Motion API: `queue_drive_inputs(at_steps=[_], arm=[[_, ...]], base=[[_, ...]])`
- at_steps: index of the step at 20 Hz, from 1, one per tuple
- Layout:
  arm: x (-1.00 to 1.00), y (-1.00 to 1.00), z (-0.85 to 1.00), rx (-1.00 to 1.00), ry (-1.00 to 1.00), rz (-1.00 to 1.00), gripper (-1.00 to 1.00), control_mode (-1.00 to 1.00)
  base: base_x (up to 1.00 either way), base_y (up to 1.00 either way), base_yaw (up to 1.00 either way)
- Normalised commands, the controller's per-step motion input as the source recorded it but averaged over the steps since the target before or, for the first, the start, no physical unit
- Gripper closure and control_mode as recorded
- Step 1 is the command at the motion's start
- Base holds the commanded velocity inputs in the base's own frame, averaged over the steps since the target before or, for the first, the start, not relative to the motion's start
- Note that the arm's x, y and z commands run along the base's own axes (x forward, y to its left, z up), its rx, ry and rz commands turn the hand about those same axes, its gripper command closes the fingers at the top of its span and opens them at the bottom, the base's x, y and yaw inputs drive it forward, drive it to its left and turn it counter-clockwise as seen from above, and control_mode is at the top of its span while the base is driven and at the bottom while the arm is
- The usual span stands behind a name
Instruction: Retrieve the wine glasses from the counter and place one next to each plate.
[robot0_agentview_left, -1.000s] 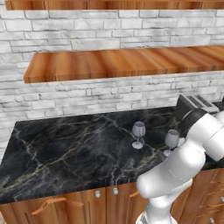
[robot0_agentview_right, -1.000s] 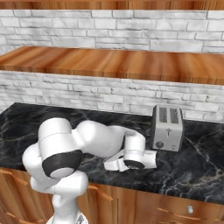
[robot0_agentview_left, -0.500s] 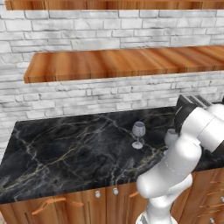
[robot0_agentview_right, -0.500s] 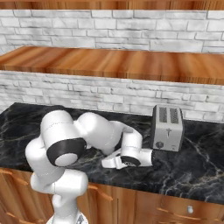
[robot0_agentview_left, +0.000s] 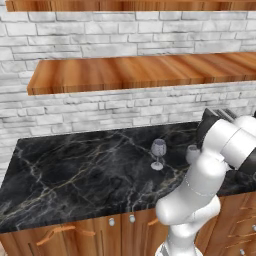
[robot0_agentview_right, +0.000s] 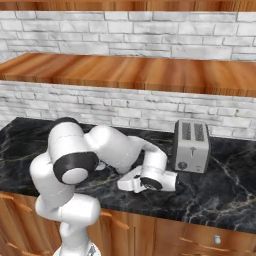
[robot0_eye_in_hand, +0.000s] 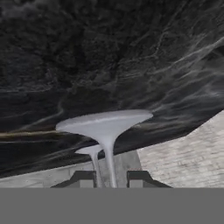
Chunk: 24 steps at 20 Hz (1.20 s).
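Since a second earlier my arm had swung in toward the nearer wine glass (robot0_eye_in_hand: 105, 127), hiding most of it, and my gripper (robot0_eye_in_hand: 107, 178) narrowed around its thin stem; whether the fingertips (robot0_eye_in_hand: 83, 178) truly pinched it, I couldn't tell. Its foot lay ahead of my fingers, over the counter (robot0_agentview_left: 75, 170). The second glass (robot0_agentview_left: 158, 153) stood just beyond. A thin, slick stem could slip or tip if I lifted askew.
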Motion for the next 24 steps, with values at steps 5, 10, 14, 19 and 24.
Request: queue_drive_inputs(at_steps=[5,10,14,19,24], arm=[[-0.14,-0.01,0.97,0.17,-0.13,-0.07,1.00,-1.00],[-0.32,0.00,1.00,0.26,0.00,-0.08,1.00,-1.00],[-0.52,0.00,1.00,0.31,0.00,-0.07,1.00,-1.00],[-0.55,0.00,1.00,0.27,-0.02,-0.04,1.00,-1.00],[-0.65,0.27,0.95,0.04,-0.38,-0.08,1.00,-1.00]], base=[[0.00,0.00,0.00],[0.00,0.00,0.00],[0.00,0.00,0.00],[0.00,0.00,0.00],[0.00,0.00,0.00]])
